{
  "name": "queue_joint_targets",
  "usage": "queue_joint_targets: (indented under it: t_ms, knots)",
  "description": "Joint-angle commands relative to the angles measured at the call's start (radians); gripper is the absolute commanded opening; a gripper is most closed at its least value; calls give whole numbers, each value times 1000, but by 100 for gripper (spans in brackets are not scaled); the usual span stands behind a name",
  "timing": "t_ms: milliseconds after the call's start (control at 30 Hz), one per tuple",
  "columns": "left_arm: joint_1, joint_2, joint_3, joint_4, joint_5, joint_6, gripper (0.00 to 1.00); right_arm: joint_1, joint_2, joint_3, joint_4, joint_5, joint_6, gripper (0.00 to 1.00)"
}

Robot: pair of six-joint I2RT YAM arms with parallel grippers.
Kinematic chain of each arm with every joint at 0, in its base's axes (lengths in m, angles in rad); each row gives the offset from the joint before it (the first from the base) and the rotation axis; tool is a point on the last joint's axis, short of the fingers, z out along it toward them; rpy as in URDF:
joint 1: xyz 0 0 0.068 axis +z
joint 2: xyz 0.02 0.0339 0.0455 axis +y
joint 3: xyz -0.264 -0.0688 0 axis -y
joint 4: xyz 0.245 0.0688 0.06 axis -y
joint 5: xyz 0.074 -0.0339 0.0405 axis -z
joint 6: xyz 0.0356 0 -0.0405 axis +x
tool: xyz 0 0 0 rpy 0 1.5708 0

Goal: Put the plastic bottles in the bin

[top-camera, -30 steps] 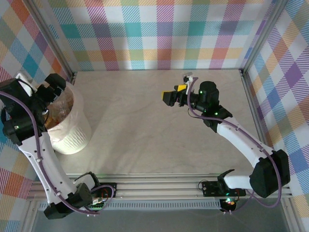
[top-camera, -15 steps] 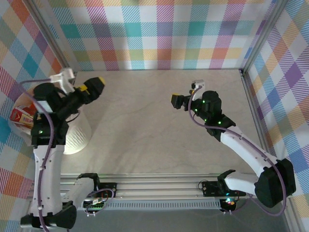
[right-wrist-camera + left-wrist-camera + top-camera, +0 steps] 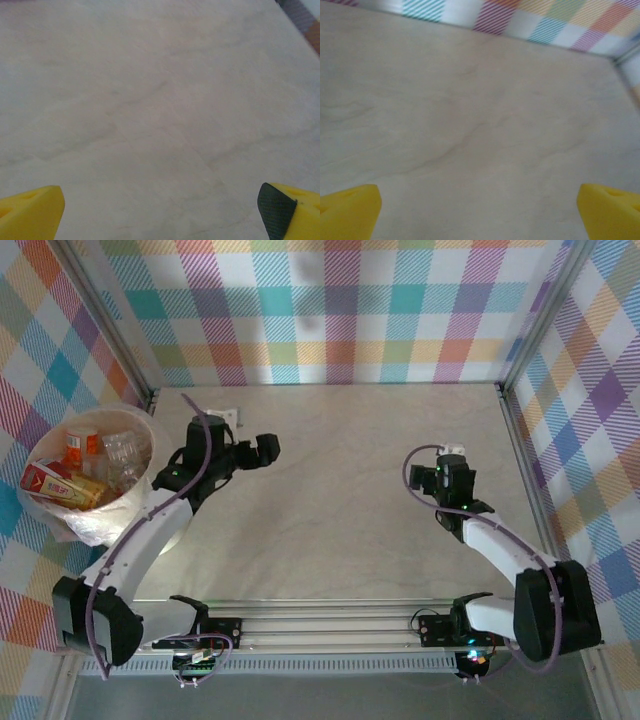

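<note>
The plastic bottles [image 3: 85, 475] lie heaped inside the bin [image 3: 100, 530] at the left edge of the bench [image 3: 330, 540], while the left fingers [image 3: 350, 212] and right fingers [image 3: 30, 212] hang spread wide and empty above it. The left arm [image 3: 150, 530] runs just beside the bin; a careless swing could knock it over and spill the load.

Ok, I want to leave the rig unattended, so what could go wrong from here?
The left arm runs close by the bin in the top view, so a careless swing could knock it. The plastic bottles are piled near its rim, and a bump might spill one. The liner bunches outside the wall and could snag.
</note>
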Motion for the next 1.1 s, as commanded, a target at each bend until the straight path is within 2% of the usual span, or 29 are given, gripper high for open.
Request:
queue_joint_targets:
  t_ms: [0,67,200,233,300,400,433,533,667,767,867,967,1067]
  knots:
    - [-5,20,-56,86,-149,125,100,-41,35,-17,134,-55,-31,100]
    - [-5,30,-91,110,-171,150,100,-70,86,-43,229,-83,-45,100]
    - [6,55,-193,229,-247,208,100,-122,210,-44,337,-225,-82,100]
    - [11,64,-212,249,-264,224,100,-124,219,-22,301,-254,-109,100]
    - [24,96,-252,293,-306,258,100,-124,242,-32,373,-291,-188,100]
    - [66,135,-321,393,-313,254,100,-164,281,-90,547,-328,-164,100]
    - [81,140,-344,430,-302,244,100,-184,267,-109,554,-364,-152,100]
    - [133,156,-402,543,-260,232,100,-201,321,-228,843,-396,-145,100]
    - [170,241,-424,650,-209,275,100,-204,301,-177,703,-352,-124,100]
    - [194,310,-414,715,-174,309,100,-204,302,-184,720,-350,-124,100]
    - [248,343,-398,729,-80,297,100,-204,303,-183,725,-351,-125,100]
    - [292,324,-492,868,-26,261,100,-204,302,-183,720,-351,-125,100]
    - [297,326,-640,1129,-53,244,100,-203,302,-183,722,-351,-125,100]
